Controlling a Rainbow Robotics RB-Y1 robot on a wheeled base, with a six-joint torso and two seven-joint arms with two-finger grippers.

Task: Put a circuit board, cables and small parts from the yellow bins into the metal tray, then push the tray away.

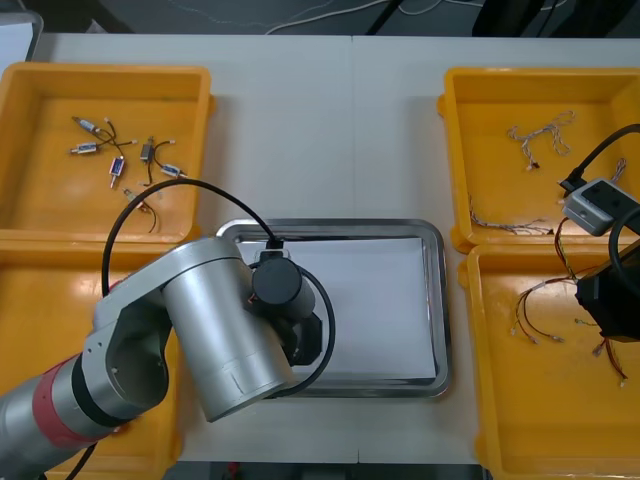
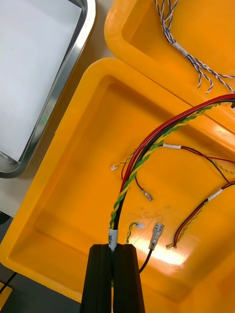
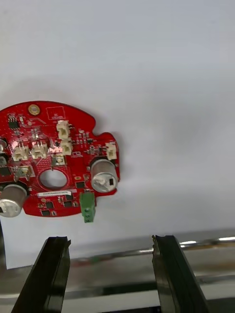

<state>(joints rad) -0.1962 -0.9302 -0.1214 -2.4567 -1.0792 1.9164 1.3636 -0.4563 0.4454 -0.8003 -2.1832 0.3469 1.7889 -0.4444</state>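
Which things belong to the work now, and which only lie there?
In use: left gripper, open over the red circuit board in the metal tray; right gripper, shut on a red and yellow cable over the near right bin.
Idle: small metal parts, far left bin; blue and white cables, far right bin.

Left arm (image 1: 200, 340) in from the front view's lower left, elbow bent, wrist tipped down near centre, left gripper (image 3: 110, 274) fingers spread wide; right gripper (image 2: 115, 279) at right edge, mid-height, fingers clamped on a cable (image 2: 117, 205).
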